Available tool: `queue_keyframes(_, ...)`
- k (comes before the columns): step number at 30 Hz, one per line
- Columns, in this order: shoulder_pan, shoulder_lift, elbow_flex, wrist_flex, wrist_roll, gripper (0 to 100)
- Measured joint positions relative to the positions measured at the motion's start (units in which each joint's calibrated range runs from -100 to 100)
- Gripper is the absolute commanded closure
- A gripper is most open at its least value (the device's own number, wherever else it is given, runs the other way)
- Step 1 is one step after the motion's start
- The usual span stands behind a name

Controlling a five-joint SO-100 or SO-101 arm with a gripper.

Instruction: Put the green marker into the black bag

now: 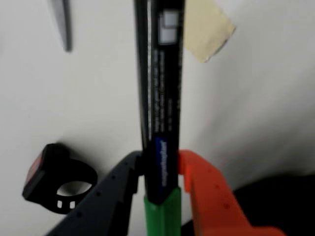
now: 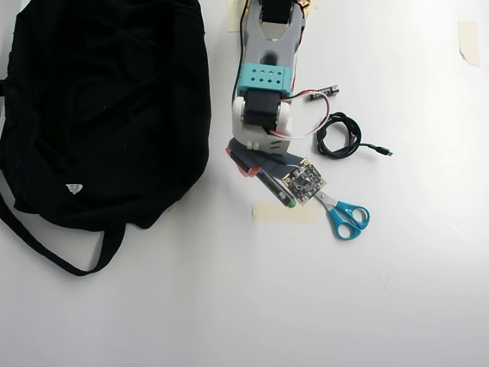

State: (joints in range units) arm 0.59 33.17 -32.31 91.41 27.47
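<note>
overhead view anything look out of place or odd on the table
Nothing stands out. The claw grips the green marker; the black bag, scissors and coiled cable lie flat and intact.

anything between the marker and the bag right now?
Nothing visible. The tool is shut on the green marker, and in the overhead view the bare white table lies between it and the black bag to its left. The scissors and coiled cable sit on the far side, right of the arm.

White table (image 2: 229, 306) — black bag (image 2: 99, 99), scissors (image 2: 348, 216), coiled cable (image 2: 340, 138), tape strip (image 2: 284, 214)
</note>
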Motion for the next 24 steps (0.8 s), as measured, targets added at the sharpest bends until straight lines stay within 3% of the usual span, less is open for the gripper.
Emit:
queue_keyframes(5,-0.2,0.0,-1.3,0.9,-2.5,98)
queue_keyframes(20,-2.3,0.0,-1.4,0.9,-21.9,98)
queue_keyframes(24,-2.7,0.0,-1.4,0.9,-24.4,98)
